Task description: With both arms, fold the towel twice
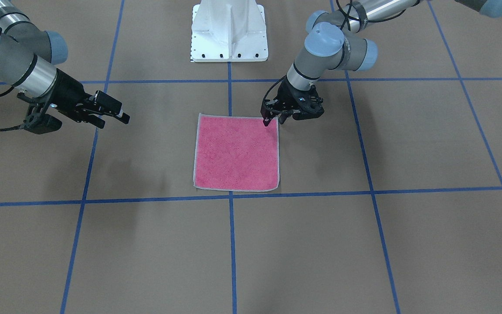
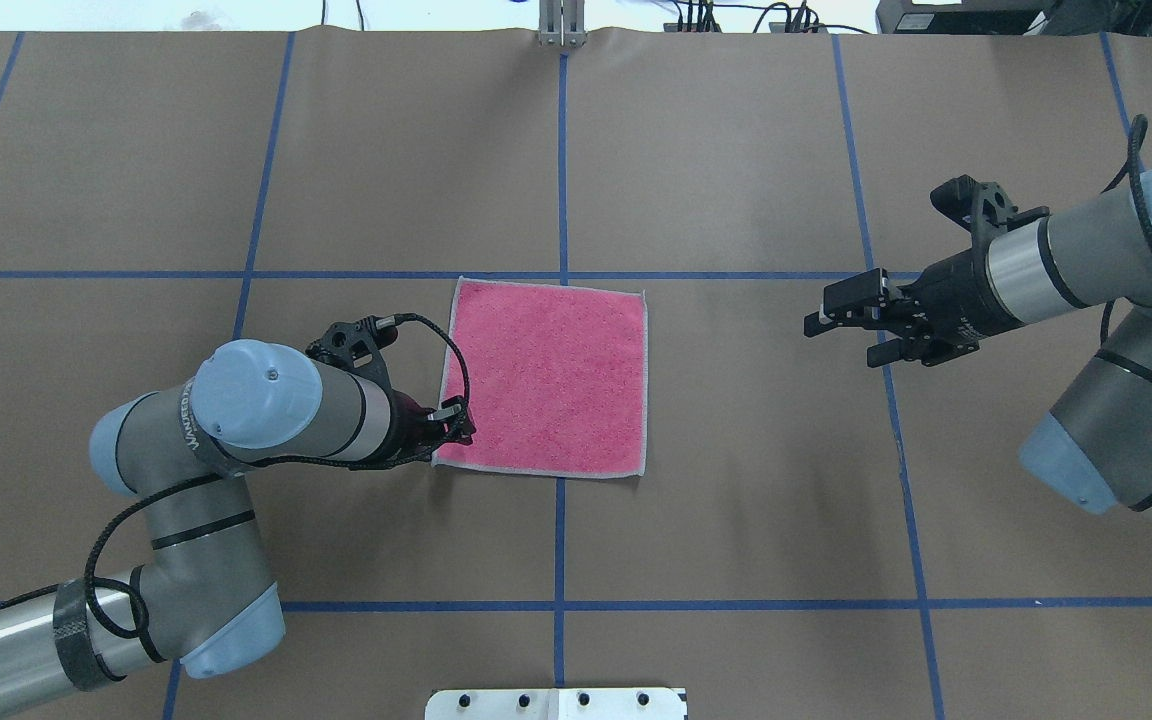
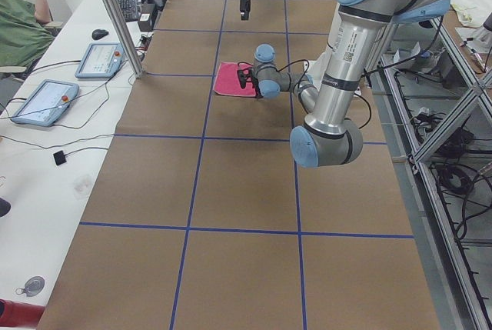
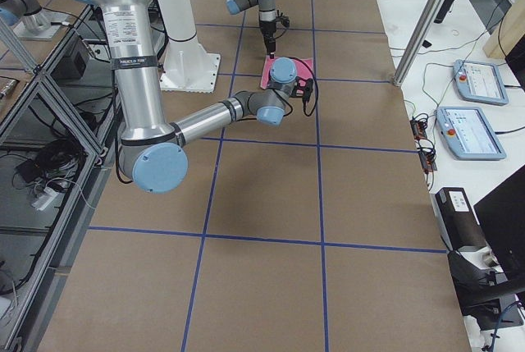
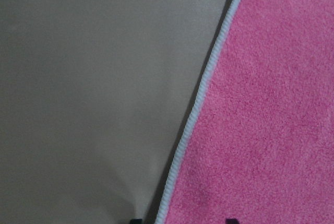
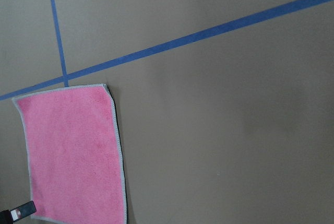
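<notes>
Six viewpoints, one shared towel (image 2: 546, 375)

The towel (image 1: 236, 153) is pink terry with a pale grey stitched border. The desk (image 1: 146, 244) is brown, crossed by a grid of blue lines (image 1: 232, 244). The left arm (image 2: 266, 415) and right arm (image 2: 1086, 260) are silver-grey with light blue caps.

Bright, even overhead light, no hard glare: the brown paper-covered table (image 1: 364, 244) carries only soft grey shadows, e.g. faint smudges below the black two-finger right gripper (image 1: 115, 121) in the front-facing view, plus a pale sheen toward its far side in the overhead view. Left wrist view is v. close & soft-focus, the pink square terry towel (image 5: 271, 119) fuzzy w/ a thin dark shadow along its pale border; right wrist view is sharper and brighter, w/ a grey cast.
</notes>
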Robot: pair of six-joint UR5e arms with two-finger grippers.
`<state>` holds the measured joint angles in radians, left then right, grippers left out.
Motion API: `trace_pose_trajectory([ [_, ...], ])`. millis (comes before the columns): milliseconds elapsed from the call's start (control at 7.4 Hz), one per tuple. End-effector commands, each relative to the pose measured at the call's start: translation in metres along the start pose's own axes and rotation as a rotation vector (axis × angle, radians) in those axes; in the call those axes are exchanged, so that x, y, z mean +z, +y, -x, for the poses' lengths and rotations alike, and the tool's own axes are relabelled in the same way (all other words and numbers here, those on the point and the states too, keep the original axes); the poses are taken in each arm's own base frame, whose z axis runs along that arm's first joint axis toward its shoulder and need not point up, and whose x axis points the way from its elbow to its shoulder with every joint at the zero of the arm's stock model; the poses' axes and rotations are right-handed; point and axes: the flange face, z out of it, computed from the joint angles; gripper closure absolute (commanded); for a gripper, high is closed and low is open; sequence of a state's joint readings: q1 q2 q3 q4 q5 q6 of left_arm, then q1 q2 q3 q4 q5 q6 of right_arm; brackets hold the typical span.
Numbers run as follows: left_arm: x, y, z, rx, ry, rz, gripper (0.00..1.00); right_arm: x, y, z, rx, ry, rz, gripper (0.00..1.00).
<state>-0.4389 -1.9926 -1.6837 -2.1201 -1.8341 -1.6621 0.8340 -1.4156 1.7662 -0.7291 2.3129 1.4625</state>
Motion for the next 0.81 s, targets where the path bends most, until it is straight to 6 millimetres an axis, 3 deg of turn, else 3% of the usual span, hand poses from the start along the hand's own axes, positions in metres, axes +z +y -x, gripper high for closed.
trace_pose_trajectory([
  [0, 0.0002, 0.0012, -0.0002, -0.001, 0.000, 0.002, 0.44, -0.0001, -0.0001, -0.0003, 0.000, 0.000, 0.001, 0.00],
  [676, 0.0011, 0.0088, -0.0008, 0.005, 0.001, 0.010, 0.50, 0.0003, -0.0001, -0.0036, 0.004, 0.004, 0.002, 0.00],
])
